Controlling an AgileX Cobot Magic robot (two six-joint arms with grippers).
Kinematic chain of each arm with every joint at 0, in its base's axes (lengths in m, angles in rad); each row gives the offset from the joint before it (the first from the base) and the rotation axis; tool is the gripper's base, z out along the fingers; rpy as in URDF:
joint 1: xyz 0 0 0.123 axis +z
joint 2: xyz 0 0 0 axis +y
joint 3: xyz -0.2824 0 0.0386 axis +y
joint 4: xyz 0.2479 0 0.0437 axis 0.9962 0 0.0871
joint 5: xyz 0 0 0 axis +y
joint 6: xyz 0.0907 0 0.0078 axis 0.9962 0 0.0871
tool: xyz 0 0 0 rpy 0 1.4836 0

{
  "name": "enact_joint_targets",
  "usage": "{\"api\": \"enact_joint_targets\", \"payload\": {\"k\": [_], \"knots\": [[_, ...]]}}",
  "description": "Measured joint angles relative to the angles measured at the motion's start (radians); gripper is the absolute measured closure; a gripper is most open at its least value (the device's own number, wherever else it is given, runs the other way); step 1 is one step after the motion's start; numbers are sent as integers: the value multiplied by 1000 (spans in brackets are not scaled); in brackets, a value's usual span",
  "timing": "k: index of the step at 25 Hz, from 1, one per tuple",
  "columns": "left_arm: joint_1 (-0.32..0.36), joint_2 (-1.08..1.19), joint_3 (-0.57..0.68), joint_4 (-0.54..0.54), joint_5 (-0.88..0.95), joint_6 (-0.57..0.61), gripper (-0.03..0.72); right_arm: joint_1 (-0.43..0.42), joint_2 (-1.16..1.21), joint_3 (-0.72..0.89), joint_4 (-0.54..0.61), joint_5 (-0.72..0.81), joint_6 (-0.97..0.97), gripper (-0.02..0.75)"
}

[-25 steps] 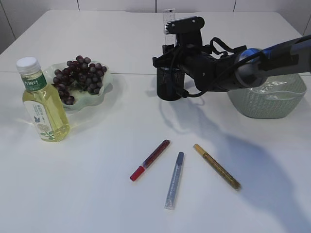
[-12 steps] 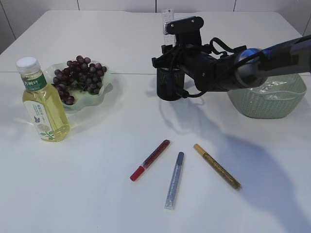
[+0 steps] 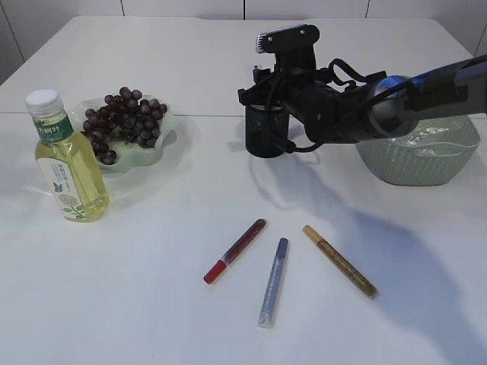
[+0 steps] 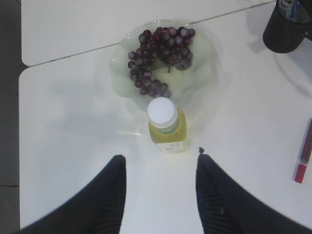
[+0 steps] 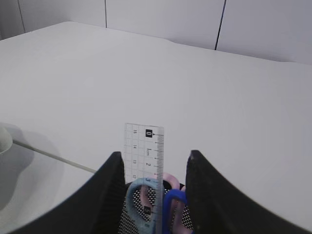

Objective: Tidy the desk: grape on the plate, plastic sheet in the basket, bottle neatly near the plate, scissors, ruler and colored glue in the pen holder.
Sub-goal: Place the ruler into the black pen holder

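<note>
Ruler (image 5: pixel 144 153) stands upright in the pen holder (image 3: pixel 263 131) beside the scissors (image 5: pixel 161 202) — right tool (image 5: pixel 153 168) open around it, not gripping; left tool (image 4: pixel 158 183) open, empty — bottle (image 4: pixel 165 126) at its twelve o'clock.

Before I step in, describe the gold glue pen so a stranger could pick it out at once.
Start at the green basket on the right of the white table and come toward the front edge, where three glue pens lie in a loose fan. The gold glue pen is the rightmost; the silver pen lies in the middle and the red pen on the left.
</note>
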Motion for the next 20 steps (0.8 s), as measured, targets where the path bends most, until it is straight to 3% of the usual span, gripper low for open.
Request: {"api": "enact_joint_targets", "payload": {"k": [11, 20], "knots": [[0, 0, 0, 0, 0, 0, 345, 0, -20, -28, -2, 15, 0, 418], [0, 0, 0, 0, 0, 0, 345, 0, -97, -95, -4, 351, -2, 418]]}}
